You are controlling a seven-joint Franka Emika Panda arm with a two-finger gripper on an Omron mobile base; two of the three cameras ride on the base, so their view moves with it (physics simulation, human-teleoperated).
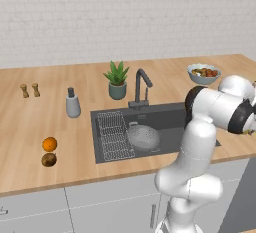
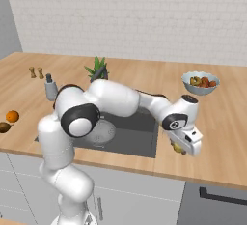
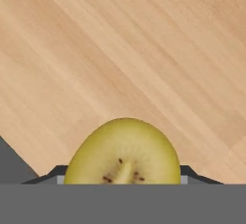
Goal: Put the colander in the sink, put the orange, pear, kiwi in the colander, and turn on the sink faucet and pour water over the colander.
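The pear (image 3: 124, 151), yellowish-green with a small stem end and dark specks, sat between the finger tips of the gripper (image 2: 179, 147), whose jaws were closed onto it from either side. In the right base view it showed as a yellow lump under the hand, above the wooden counter (image 2: 217, 122) just to the right of the sink (image 2: 140, 137). Below it in the hand view lay bare wood grain.

The colander (image 1: 144, 137) rested inside the sink, beside the wire rack (image 1: 114, 136) in the basin's left part. The faucet (image 1: 141, 84) stood behind the basin with its spout curving forward.

On the counter to the left of the sink, the orange (image 1: 49, 144) and the kiwi (image 1: 48, 160) lay close together, the kiwi nearer the front edge. Farther back stood a soap bottle (image 1: 73, 103), two small shakers (image 1: 29, 90) and a potted plant (image 1: 117, 80). A pale blue fruit bowl (image 1: 203, 73) sat on the counter behind and to the right of the sink.
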